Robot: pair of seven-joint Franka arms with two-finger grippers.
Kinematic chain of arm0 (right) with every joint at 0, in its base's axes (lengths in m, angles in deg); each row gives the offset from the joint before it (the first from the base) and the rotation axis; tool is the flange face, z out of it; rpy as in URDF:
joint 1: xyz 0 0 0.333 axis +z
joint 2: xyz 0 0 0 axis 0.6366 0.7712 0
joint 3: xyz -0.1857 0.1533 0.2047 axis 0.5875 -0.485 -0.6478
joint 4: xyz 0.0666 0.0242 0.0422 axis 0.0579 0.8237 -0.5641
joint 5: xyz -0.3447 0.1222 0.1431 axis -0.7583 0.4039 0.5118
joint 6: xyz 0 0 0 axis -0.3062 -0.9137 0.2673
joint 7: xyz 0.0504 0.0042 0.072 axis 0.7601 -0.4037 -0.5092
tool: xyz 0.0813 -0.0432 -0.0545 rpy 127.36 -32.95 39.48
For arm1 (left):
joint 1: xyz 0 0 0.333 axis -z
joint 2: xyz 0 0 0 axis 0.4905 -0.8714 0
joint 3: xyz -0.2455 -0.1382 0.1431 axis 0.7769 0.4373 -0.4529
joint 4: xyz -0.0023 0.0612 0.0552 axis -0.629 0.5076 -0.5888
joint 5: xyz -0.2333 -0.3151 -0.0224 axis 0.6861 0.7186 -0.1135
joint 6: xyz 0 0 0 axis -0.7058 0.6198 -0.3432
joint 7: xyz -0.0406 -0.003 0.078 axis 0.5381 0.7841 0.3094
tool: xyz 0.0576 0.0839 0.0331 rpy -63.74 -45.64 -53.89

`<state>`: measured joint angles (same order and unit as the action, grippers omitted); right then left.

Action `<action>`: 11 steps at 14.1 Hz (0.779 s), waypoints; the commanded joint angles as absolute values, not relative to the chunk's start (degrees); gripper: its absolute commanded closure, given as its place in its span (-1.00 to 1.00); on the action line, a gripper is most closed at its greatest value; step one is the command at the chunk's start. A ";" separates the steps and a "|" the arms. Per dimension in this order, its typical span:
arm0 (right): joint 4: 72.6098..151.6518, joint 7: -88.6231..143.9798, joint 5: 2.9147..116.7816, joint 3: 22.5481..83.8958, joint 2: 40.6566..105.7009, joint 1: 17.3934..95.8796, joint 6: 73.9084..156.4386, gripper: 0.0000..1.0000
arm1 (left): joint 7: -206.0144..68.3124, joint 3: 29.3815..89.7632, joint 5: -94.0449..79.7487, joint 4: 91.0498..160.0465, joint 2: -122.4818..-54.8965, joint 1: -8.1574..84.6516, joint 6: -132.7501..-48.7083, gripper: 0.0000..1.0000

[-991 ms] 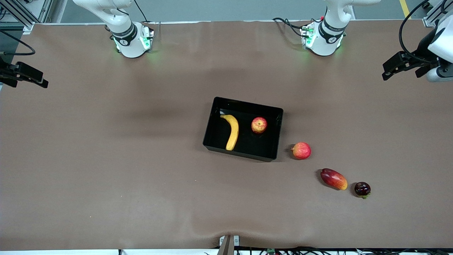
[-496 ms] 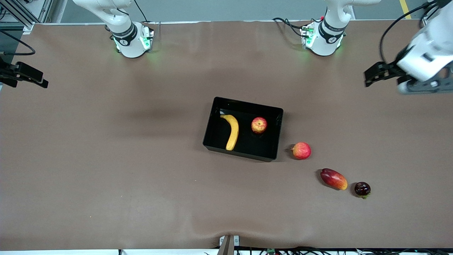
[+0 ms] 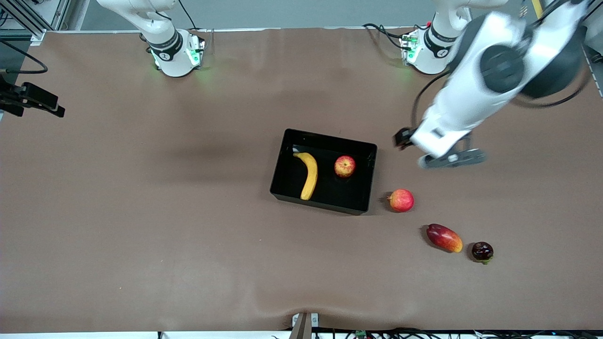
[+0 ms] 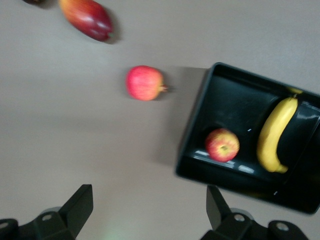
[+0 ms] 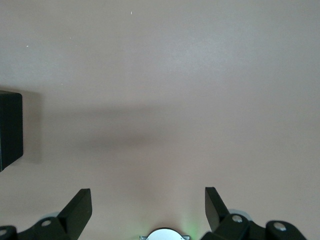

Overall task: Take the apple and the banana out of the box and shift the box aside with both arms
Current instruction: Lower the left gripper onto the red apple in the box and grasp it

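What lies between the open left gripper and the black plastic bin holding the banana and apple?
Only bare brown table: in the front view nothing sits between the left gripper and the black plastic bin's wall. The pinkish-red round fruit lies nearer the camera, off that stretch.

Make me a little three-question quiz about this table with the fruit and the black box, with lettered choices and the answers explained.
1. Where is the banana?
A. inside the black box
B. on the bare table
C. in a gripper

2. How many fruits lie on the table outside the box?
A. one
B. three
C. five

3. How does the left gripper stand?
A. shut on the apple
B. open and empty
C. shut on the box wall

Answers:
1. A: the banana lies in the box beside the apple.
2. B: the pinkish-red fruit, the mango and the small dark fruit lie on the table toward the left arm's end.
3. B: its fingers stand wide apart with nothing between them, over bare table beside the box. The right gripper is open too, waiting at the right arm's end.
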<state>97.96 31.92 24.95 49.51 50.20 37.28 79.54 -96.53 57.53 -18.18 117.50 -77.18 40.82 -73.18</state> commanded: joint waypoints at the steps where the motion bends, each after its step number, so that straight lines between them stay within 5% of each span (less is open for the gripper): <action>1: 97.31 31.39 24.67 49.00 51.12 37.16 79.62 -1.00 | -107.09 57.59 -20.53 116.71 -84.05 44.30 -79.53 -1.00; 5: 97.31 31.74 25.29 48.83 51.91 38.04 81.28 -1.00 | -118.10 57.59 -21.32 121.28 -90.73 48.35 -92.90 -1.00; 11: 97.31 32.18 25.20 48.83 53.75 40.94 83.93 -1.00 | -119.62 57.51 -21.33 121.37 -98.04 50.99 -96.79 -1.00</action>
<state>97.99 31.97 25.06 48.85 52.95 40.17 83.73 -118.54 57.59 -20.09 121.39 -97.17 50.45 -95.90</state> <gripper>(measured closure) 0.000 0.000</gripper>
